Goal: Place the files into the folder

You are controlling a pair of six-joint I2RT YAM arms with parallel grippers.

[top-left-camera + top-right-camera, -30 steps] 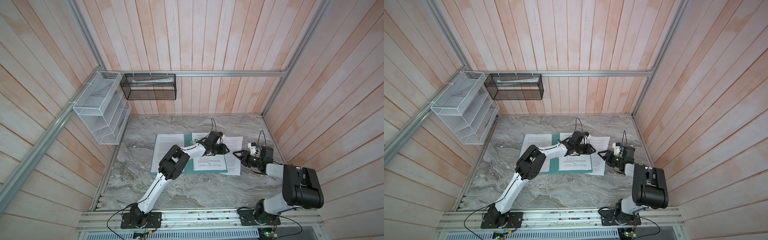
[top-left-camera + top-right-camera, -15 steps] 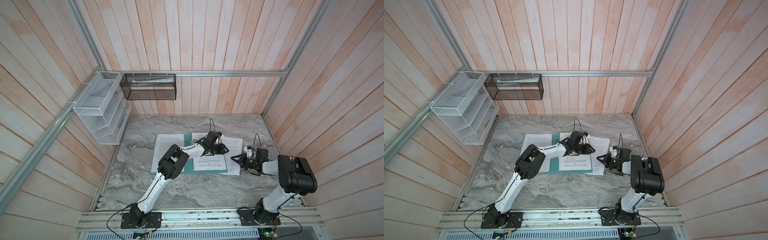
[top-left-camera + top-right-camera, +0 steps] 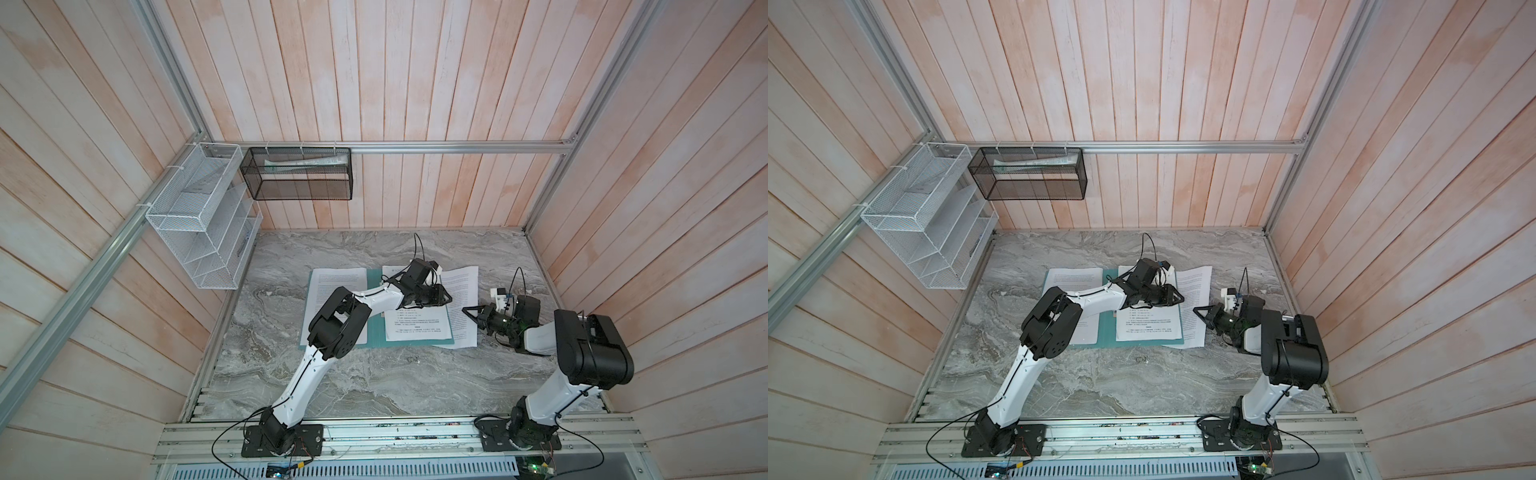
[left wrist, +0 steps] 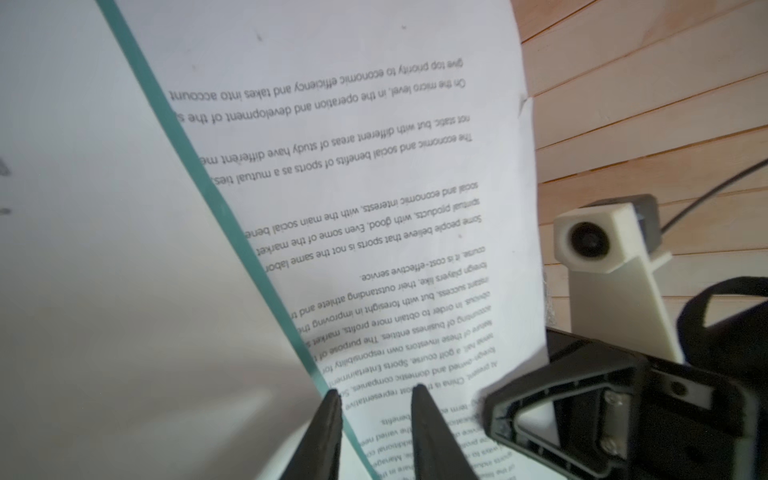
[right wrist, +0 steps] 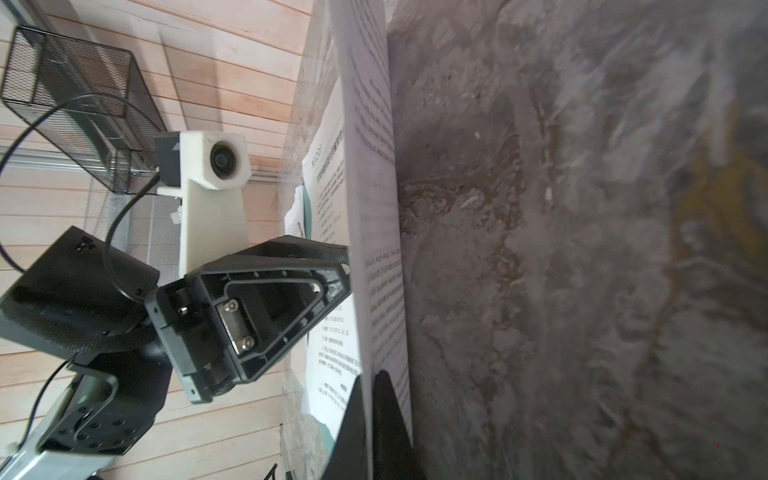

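The teal folder [image 3: 376,332] lies open on the marble table in both top views. One printed file sheet [image 3: 336,286] rests on its left cover and another [image 3: 417,326] on its right cover. A third sheet [image 3: 461,286] sticks out past the folder's right edge. My right gripper [image 3: 465,310] is shut on that sheet's [image 5: 370,124] right edge, which passes between the jaws of the right gripper [image 5: 370,376]. Above the right cover, my left gripper [image 3: 446,297] stands slightly open. In the left wrist view the left gripper [image 4: 376,392] straddles the folder's teal edge [image 4: 199,166], with printed paper [image 4: 353,166] below it.
A white wire rack [image 3: 203,220] hangs on the left wall. A black mesh basket [image 3: 299,178] with rolled paper hangs on the back wall. Wooden walls enclose the table [image 3: 374,382] on three sides. The two grippers are close together over the right sheet.
My right gripper has moved left to the right sheet's edge and closed on it. The left arm has stayed almost in place.
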